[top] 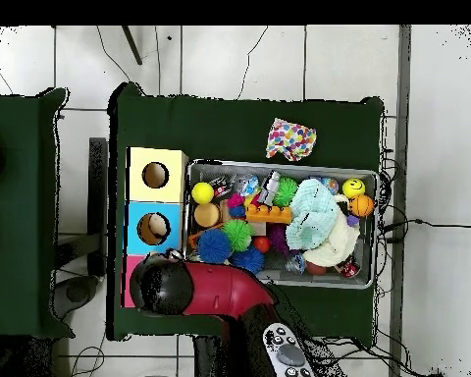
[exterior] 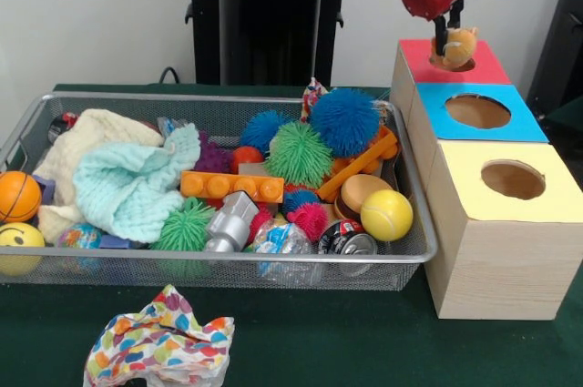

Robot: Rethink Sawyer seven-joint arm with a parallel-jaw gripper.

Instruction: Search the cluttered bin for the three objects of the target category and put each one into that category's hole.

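Observation:
My gripper (exterior: 444,41) hangs over the red-topped box (exterior: 483,66) at the far right, right at its hole. It is shut on a small tan plush toy (exterior: 460,45), which sits at the mouth of that hole. Beside the red box stand a blue-topped box (exterior: 478,112) and a yellow-topped box (exterior: 513,179), each with a round hole. In the overhead view the red arm (top: 220,290) covers the red box and hides the gripper. Something tan shows inside the blue box's hole (top: 153,228).
The wire bin (exterior: 401,250) holds spiky balls in blue (exterior: 344,120) and green (exterior: 299,154), an orange brick (exterior: 232,187), a yellow ball (exterior: 386,214), a can (exterior: 348,241) and knitted cloths (exterior: 132,182). A patterned cloth (exterior: 159,346) lies on the green table outside the bin.

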